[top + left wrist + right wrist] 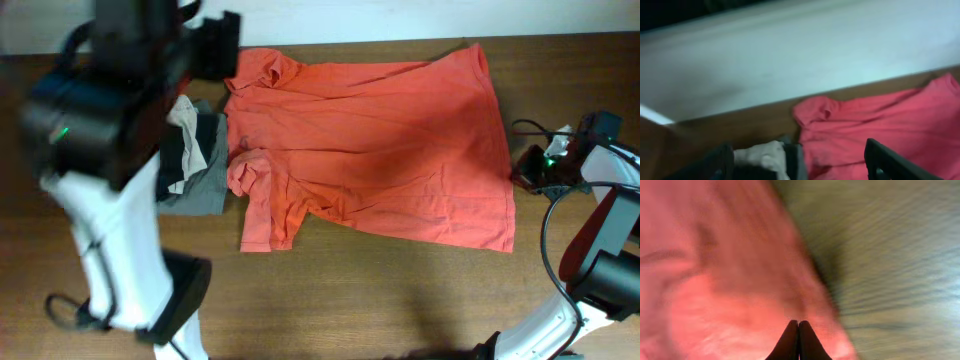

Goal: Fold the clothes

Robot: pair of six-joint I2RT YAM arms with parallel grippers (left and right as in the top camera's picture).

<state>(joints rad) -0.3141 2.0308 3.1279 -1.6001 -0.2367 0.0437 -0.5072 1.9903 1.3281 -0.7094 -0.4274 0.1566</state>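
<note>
T-shirt (380,140), red-orange, lies spread and rumpled from the counter's (400,310) far edge toward its right edge. The collar end is left, with 2 sleeves bunched beside the folded pile (195,165). Right jaws are pressed shut at the hem; whether they pinch cloth, I can't tell. Left jaws gape wide near the far sleeve. Best now: drop onto that sleeve, take only red, avoid the pile.

No lettering, label or number is readable anywhere; the T-shirt (380,150) shows only plain cloth
</note>
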